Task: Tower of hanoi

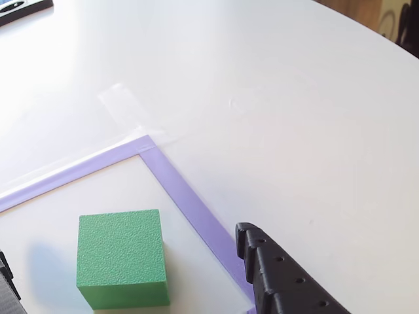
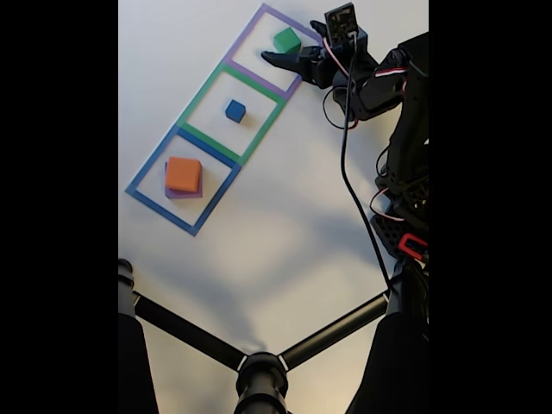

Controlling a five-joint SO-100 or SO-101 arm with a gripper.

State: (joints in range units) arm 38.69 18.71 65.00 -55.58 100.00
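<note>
Here green block point(image 2: 286, 40) sits free inside purple tape outline point(image 2: 251, 78).

A white table point(image 2: 285, 233) is seen carrying three taped squares: a green block point(image 2: 286, 40) in the purple outline point(image 2: 259, 78), a blue cube point(image 2: 235, 110) in the green outline point(image 2: 200, 138), a purple block point(image 2: 172, 193) in the blue outline point(image 2: 142, 191)

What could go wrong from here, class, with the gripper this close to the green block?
1. The gripper sits around the green block, jaws open; closing now might nudge it toward the purple tape before grasping it.
2. The block stands near that outline's edge, so a small push could slide it onto the tape.
3. The orange block sits slightly askew on the purple block, so stacking more there may end up crooked.
</note>
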